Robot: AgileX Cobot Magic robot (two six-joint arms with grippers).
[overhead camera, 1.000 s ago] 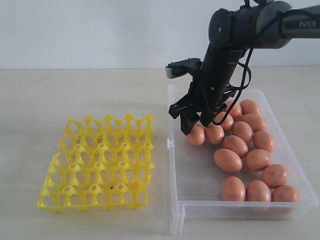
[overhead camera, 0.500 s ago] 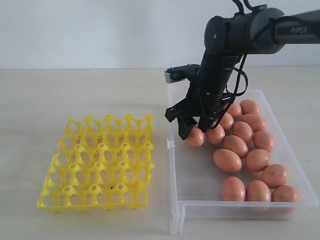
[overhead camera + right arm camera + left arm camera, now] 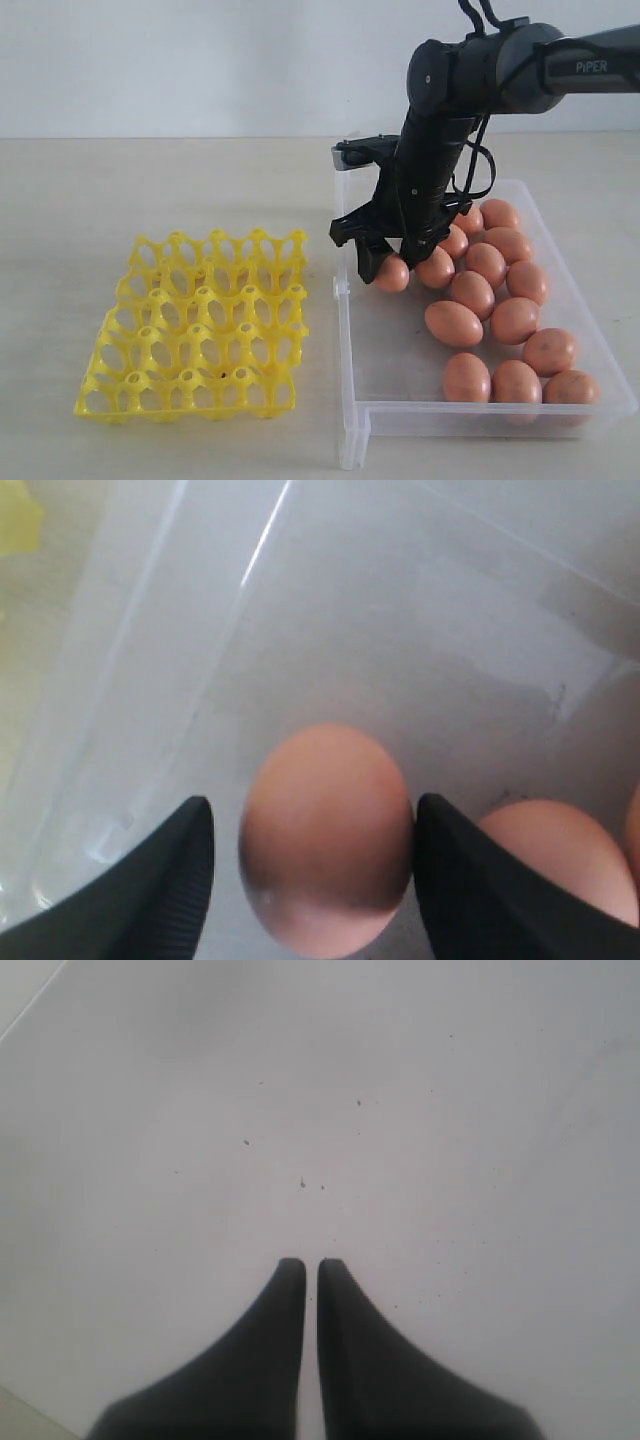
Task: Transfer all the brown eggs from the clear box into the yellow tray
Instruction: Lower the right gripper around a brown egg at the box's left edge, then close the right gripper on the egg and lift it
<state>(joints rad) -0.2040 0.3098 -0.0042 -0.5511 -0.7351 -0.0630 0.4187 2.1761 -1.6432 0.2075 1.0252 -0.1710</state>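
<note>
- Straddling one egg [image 3: 325, 835], the right gripper [image 3: 389, 260] stands low in the upper left of the box [image 3: 395, 350] with its jaws wide. In the right wrist view one finger [image 3: 470, 880] touches the egg, and the other has a thin gap beside it.
- That egg lies near the box's left wall, with another egg just beside it on the right.
- Bare box floor runs down the left side, from this egg to the front wall.
- The eggs crowd the box's right side and upper middle.
- Fifteen eggs show in the box in the exterior view; whether the arm hides more I cannot tell.
- One tray [image 3: 190, 320] sits at the lower left of the exterior view, well apart from the eggs. A strip of bare table [image 3: 150, 180] lies between it and the box's left wall.
- One left gripper [image 3: 311, 1265], seen only in its wrist view, has its jaws nearly together with a thin slit between them. It holds nothing and hangs over a plain pale surface.
</note>
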